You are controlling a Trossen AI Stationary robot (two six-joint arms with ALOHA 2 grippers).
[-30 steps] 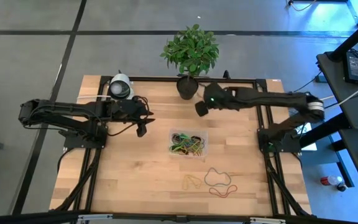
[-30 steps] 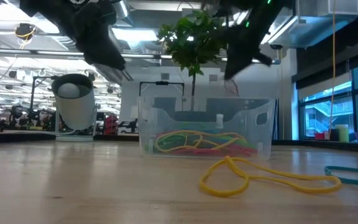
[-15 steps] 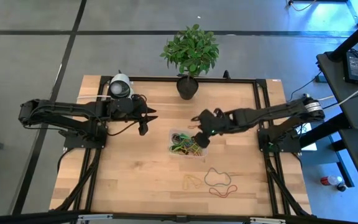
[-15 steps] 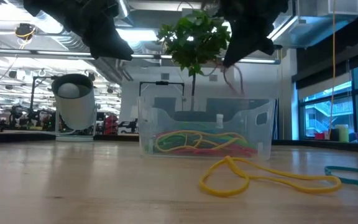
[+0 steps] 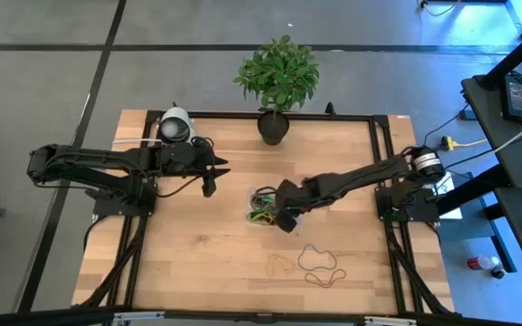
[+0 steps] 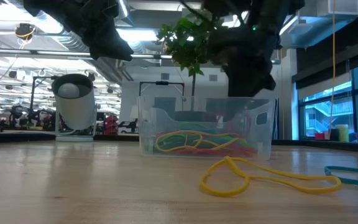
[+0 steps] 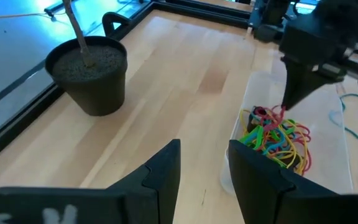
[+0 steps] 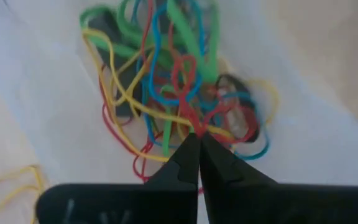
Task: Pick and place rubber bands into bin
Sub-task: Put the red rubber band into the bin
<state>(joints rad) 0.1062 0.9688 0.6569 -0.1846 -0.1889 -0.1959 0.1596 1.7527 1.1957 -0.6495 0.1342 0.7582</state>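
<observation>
The right claw point(image 5: 283, 220) reaches down over the small shallow bin of clear plastic point(image 5: 295, 196) at the middle of the pale wooden surface point(image 5: 188, 254); its two dark fingers point(image 8: 188, 163) are pressed together, and in the right wrist view a thin red rubber band point(image 8: 188, 112) runs from the heap right to their tips, pinched there as far as can be told; under them, inside the bin, lies the tangled heap of thin rubber bands point(image 5: 263, 207) in red, green, yellow, blue and black; in the low view the same heap point(image 6: 197, 142) shows through the bin's clear front wall point(image 6: 166, 121); outside the bin, nearer the front edge of the surface, lie a yellow loop point(image 5: 279, 264), a teal loop point(image 5: 315, 257) and a red loop point(image 5: 326, 277), close together and apart from the bin; the left claw point(image 5: 214, 176) hangs above the surface well to the left of the bin, its fingers point(image 7: 163, 171) spread apart and holding nothing; the dark pot of a green leafy plant point(image 5: 273, 127) stands at the far edge, and a white rounded lamp point(image 5: 176, 126) sits near the far left corner.
</observation>
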